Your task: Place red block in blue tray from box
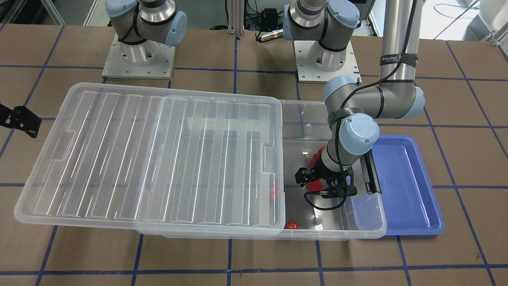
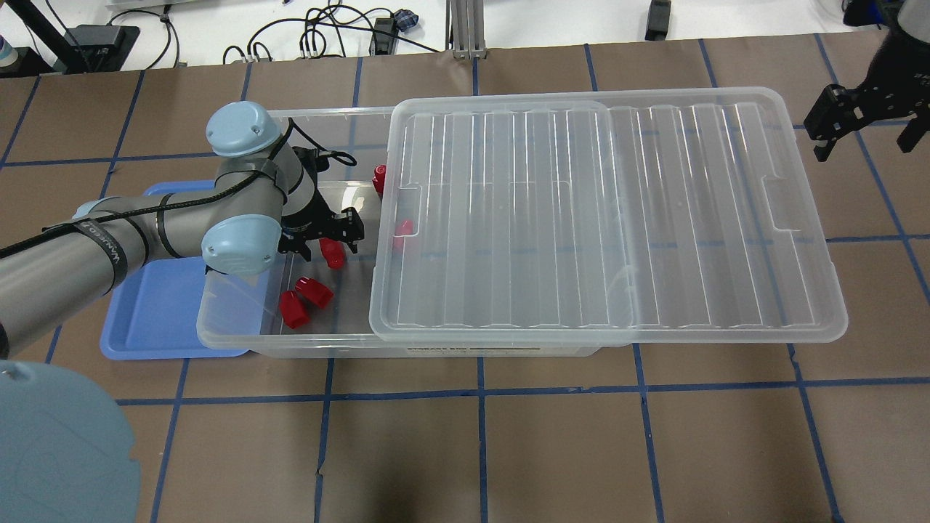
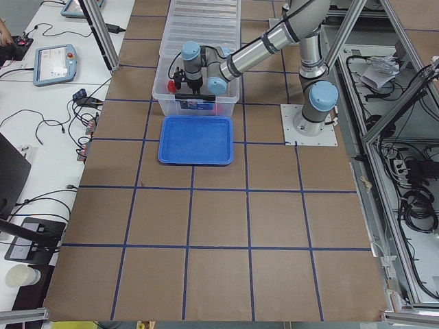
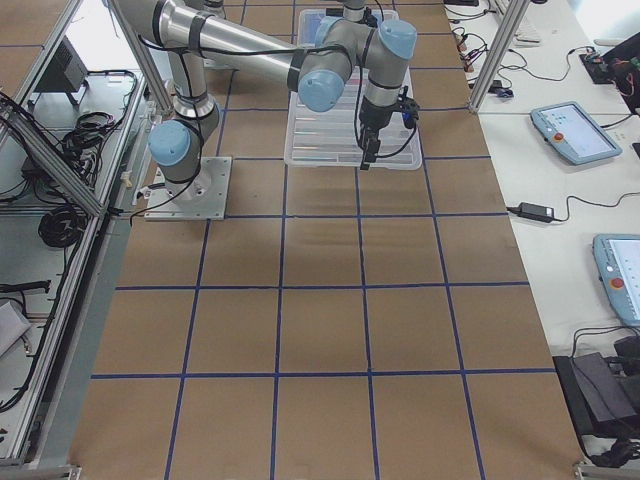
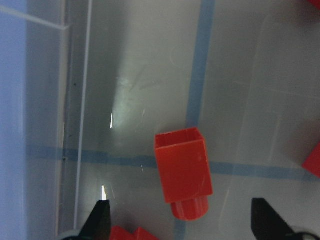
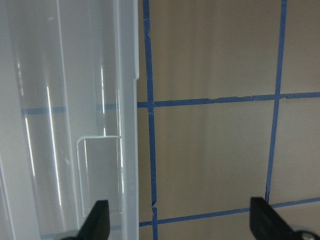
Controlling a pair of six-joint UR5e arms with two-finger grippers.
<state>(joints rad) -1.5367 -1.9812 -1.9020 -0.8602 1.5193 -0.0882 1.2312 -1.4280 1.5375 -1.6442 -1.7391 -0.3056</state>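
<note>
The clear box (image 2: pixel 305 345) has its ribbed lid (image 2: pixel 603 218) slid aside, so the end by the blue tray (image 2: pixel 152 319) is uncovered. My left gripper (image 2: pixel 323 243) is open inside that end, low over a red block (image 2: pixel 333 252). In the left wrist view the red block (image 5: pixel 182 172) lies on the box floor between the spread fingertips (image 5: pixel 102 220), stub towards the picture's bottom edge, untouched. More red blocks (image 2: pixel 314 290) lie nearby in the box. My right gripper (image 2: pixel 864 120) is open and empty, off the lid's far end.
The blue tray (image 1: pixel 401 186) holds nothing and lies against the box's short end, by the black latch (image 1: pixel 373 174). Two red blocks (image 2: pixel 402 229) sit at or under the lid's edge. The lid (image 1: pixel 151 155) overhangs the box (image 1: pixel 337 234) towards the right gripper (image 1: pixel 20 119).
</note>
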